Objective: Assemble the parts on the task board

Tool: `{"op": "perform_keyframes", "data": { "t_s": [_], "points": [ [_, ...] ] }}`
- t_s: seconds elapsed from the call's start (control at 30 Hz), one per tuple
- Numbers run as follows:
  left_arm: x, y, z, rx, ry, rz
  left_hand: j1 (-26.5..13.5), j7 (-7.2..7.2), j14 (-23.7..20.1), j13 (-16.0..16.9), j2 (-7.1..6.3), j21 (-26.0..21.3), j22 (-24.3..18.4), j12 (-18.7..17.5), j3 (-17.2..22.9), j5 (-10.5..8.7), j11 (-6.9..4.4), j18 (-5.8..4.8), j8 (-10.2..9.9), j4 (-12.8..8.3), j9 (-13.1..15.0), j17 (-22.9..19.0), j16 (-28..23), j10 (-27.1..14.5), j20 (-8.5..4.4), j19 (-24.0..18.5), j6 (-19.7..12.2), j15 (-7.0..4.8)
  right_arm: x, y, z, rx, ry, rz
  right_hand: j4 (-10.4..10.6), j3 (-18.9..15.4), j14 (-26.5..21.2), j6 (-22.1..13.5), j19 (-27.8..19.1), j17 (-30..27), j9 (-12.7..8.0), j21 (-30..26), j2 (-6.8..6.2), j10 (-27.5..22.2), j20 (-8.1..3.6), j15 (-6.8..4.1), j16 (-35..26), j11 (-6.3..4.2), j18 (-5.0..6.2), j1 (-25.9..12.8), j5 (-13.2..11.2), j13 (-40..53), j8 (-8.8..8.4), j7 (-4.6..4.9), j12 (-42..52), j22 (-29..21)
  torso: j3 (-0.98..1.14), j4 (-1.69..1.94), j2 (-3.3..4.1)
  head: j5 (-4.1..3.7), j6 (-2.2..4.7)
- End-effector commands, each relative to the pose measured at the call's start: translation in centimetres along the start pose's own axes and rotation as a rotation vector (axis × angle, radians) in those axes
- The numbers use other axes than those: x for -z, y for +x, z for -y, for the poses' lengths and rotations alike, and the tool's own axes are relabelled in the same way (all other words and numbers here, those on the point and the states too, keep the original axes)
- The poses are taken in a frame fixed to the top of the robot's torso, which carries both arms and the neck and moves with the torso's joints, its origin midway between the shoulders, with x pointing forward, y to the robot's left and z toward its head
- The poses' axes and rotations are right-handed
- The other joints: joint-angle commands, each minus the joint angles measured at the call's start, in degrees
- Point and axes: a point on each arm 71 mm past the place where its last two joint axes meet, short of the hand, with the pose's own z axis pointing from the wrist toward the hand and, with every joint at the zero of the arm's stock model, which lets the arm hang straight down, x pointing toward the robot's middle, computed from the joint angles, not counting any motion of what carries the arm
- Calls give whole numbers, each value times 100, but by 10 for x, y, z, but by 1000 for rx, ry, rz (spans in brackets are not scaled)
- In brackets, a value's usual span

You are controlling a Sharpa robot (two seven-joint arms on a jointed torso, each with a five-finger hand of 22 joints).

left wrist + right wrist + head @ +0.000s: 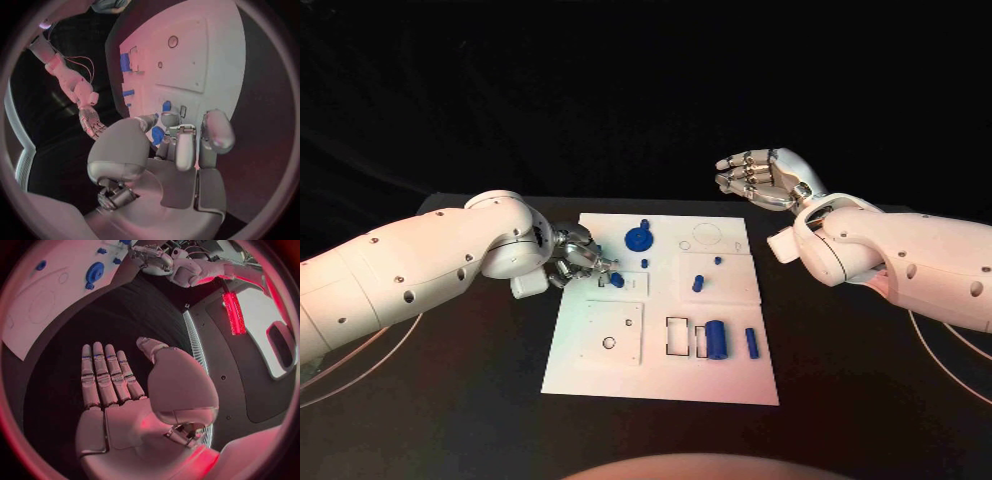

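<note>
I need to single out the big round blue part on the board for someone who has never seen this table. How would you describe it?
Start at the white task board in the middle of the black table and go to its far edge. The round blue part lies there, left of centre, beyond the left hand. It is a wide disc, while the other blue parts are small pegs or bars.

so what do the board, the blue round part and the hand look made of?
Board: looks like matte white plastic, flat and even, no glare; can't rule out painted metal.
Blue round part: probably plastic, solid uniform blue with a dull surface.
Left hand: metal-looking silver shells with a soft sheen; coated plastic is possible.
</note>
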Motion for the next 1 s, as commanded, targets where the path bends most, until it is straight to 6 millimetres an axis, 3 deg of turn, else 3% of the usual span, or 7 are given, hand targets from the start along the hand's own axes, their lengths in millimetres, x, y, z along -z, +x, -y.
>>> {"op": "perform_keyframes", "data": {
  "t_s": [0.03,0.37,0.5,1.0],
  "points": [
    [-1,3,3,4,21,-18,-2,-2,476,1,57,32,17,23,38,22,1,-20,-40,-3,-11,1060,18,27,2,22,51,18,0,1,-1,-3,-12,-13,4,-25,-2,28,-27,-8,-5,-26,7,4,13,47,-38,30,-50,-32,39,-7,-20,489,-20,-8,3,7,-1,-6,-3],
    [-1,4,4,5,25,-21,11,-1,475,-1,55,31,13,24,51,23,2,-20,-57,-5,-19,1058,17,26,3,19,63,19,0,1,-1,-3,-12,-13,4,-25,-2,28,-27,-8,-5,-26,7,4,13,47,-38,30,-50,-32,39,-7,-20,489,-20,-8,2,-3,0,-11,-10],
    [-1,4,5,3,27,-24,50,14,477,0,26,39,21,39,103,24,15,-22,-94,-1,-41,1068,22,30,12,16,254,29,0,1,-1,-3,-11,-13,4,-25,-2,28,-27,-8,-5,-26,7,4,13,47,-38,30,-50,-32,39,-7,-20,489,-20,-8,-2,3,-3,-14,-12],
    [-1,7,7,-7,31,-37,59,16,479,16,5,54,43,55,125,25,18,-25,-117,-1,-54,1074,25,44,17,22,363,33,0,2,0,-4,-10,-14,4,-25,-2,28,-27,-8,-5,-26,7,4,13,47,-38,30,-50,-32,39,-7,-20,489,-20,-8,-2,3,2,-18,-23]
  ]
}}
